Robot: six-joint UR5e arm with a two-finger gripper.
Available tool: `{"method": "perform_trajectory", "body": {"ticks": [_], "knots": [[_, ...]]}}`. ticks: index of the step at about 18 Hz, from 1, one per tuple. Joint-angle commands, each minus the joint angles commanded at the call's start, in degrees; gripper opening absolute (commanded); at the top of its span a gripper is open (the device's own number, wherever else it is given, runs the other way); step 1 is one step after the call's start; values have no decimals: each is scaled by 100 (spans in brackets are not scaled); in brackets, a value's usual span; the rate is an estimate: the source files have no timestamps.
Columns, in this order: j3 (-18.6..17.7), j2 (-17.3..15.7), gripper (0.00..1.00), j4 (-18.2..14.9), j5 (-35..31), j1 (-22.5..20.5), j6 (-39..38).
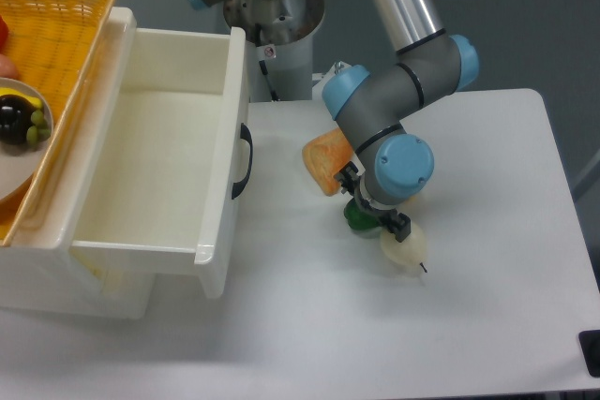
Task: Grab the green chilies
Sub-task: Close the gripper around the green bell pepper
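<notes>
Gripper low over green chilies on white table, beside pale bulb and orange piece; jaws open. Readable writing nowhere.

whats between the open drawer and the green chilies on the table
In the camera view, mostly bare white table; the orange food piece sits slightly above the line from the drawer to the green chilies.

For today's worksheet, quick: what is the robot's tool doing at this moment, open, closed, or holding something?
Tool: down at the green chilies, beside the cream bulb; the jaws are open, not gripping.
</notes>
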State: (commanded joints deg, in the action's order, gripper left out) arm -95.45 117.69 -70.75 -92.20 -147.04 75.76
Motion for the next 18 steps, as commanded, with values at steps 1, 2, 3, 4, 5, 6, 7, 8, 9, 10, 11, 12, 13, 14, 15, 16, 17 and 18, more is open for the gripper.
{"method": "perform_trajectory", "body": {"ticks": [1, 2, 3, 4, 5, 6, 7, 8, 9, 10, 11, 12, 13, 14, 15, 16, 17, 18], "knots": [[17, 0, 100, 0, 0, 9, 0], [18, 0, 96, 0, 0, 9, -9], [26, 0, 87, 0, 0, 9, -17], [26, 0, 78, 0, 0, 0, -17], [35, 0, 68, 0, 0, 0, -35], [35, 0, 60, 0, 0, 0, -35], [44, -9, 55, -9, 0, 0, -35], [53, -9, 52, -9, 0, 0, -44], [53, -9, 46, -9, 0, 0, -53], [44, -9, 43, -9, 0, 0, -53], [44, -9, 39, -9, 0, 0, -70], [44, -9, 36, -9, 0, 9, -96], [44, -9, 34, -9, -9, 9, -105], [53, -17, 33, -17, -9, 9, -105], [62, -26, 33, -18, -9, 9, -105], [79, -44, 33, -26, -9, 9, -105], [97, -79, 33, -44, -17, 9, -97], [149, -114, 33, -70, -26, 9, -97]]}}
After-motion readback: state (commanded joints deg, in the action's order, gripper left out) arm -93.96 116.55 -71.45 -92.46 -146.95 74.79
